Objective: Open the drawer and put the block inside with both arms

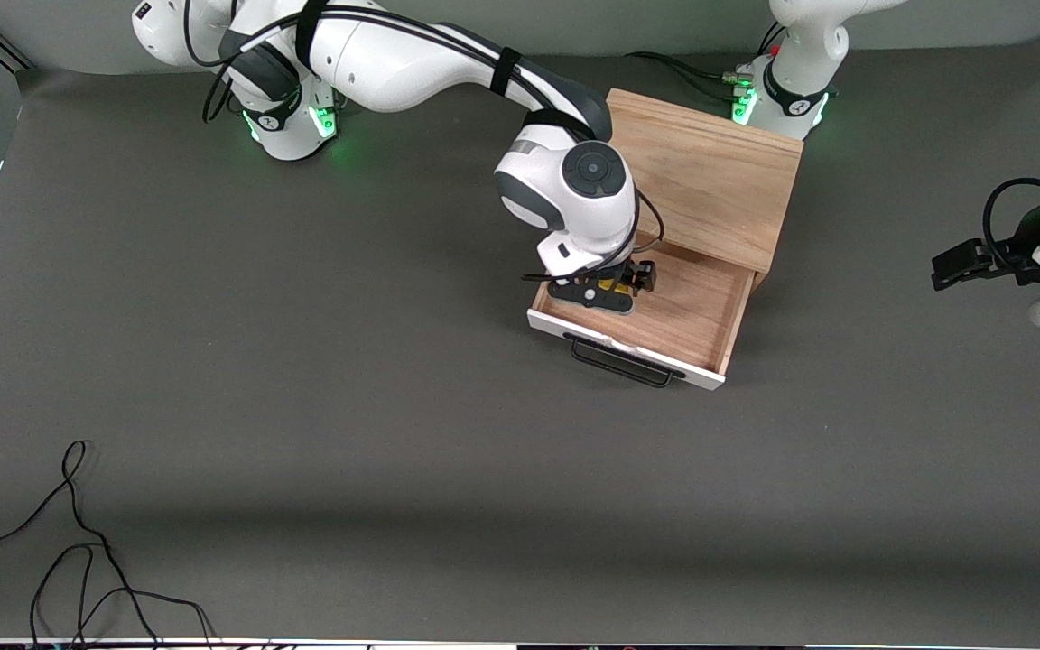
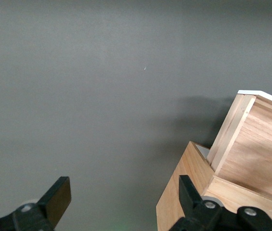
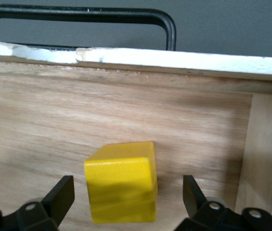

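The drawer (image 1: 701,311) stands pulled out of the light oak box (image 1: 710,171), its white front panel and black wire handle (image 1: 619,361) toward the front camera. The yellow block (image 1: 608,285) lies on the drawer's wood floor. My right gripper (image 1: 606,291) is down in the drawer, open, one finger on each side of the block (image 3: 121,182) with gaps between. The drawer front (image 3: 174,60) and handle (image 3: 126,17) show in the right wrist view. My left gripper (image 1: 958,266) is open and empty, held above the table at the left arm's end; its view shows the box (image 2: 184,202) and drawer side (image 2: 251,149).
A loose black cable (image 1: 78,551) lies on the grey mat near the front camera at the right arm's end. The oak box stands close to the left arm's base (image 1: 782,99).
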You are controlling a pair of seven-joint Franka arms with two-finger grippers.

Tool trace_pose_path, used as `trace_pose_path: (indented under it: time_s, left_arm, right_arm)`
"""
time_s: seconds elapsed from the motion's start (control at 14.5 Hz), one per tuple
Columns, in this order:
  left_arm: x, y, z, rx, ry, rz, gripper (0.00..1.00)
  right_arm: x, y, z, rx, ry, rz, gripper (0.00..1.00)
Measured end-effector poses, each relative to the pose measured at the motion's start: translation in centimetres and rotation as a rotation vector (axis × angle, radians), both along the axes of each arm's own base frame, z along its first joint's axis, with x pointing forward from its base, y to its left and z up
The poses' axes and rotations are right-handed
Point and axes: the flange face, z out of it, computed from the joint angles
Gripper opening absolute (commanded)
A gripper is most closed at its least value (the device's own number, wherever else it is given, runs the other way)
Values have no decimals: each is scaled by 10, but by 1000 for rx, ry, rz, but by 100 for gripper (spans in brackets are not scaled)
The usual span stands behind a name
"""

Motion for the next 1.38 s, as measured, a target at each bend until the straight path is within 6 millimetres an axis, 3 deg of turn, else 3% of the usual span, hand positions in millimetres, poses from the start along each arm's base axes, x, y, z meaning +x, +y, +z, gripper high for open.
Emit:
trace_pose_path:
  time_s: [0.21, 0.34, 0.48, 0.69, 0.83, 1.1, 1.38]
  left_arm:
    - [0, -7, 2, 0, -5, -8, 100]
    - [1, -8, 4, -4, -9, -7, 100]
    - [1, -9, 6, -20, -13, -5, 100]
    - [0, -9, 8, -38, -15, -18, 100]
    - [0, -8, 8, -41, -16, -23, 100]
    - [0, -9, 9, -43, -16, -30, 100]
    - [0, -12, 9, -44, -15, -36, 100]
  right_arm:
    - [8, -3, 23, 16, -16, -15, 100]
    - [21, -17, 63, 18, -24, -38, 100]
    - [41, -49, 123, 38, -18, -76, 100]
    - [74, -128, 209, 57, -13, -94, 100]
    - [86, -179, 241, 32, -41, -90, 100]
    - [103, -276, 265, -49, -69, 8, 100]
    - [134, -425, 280, -64, -69, 74, 100]
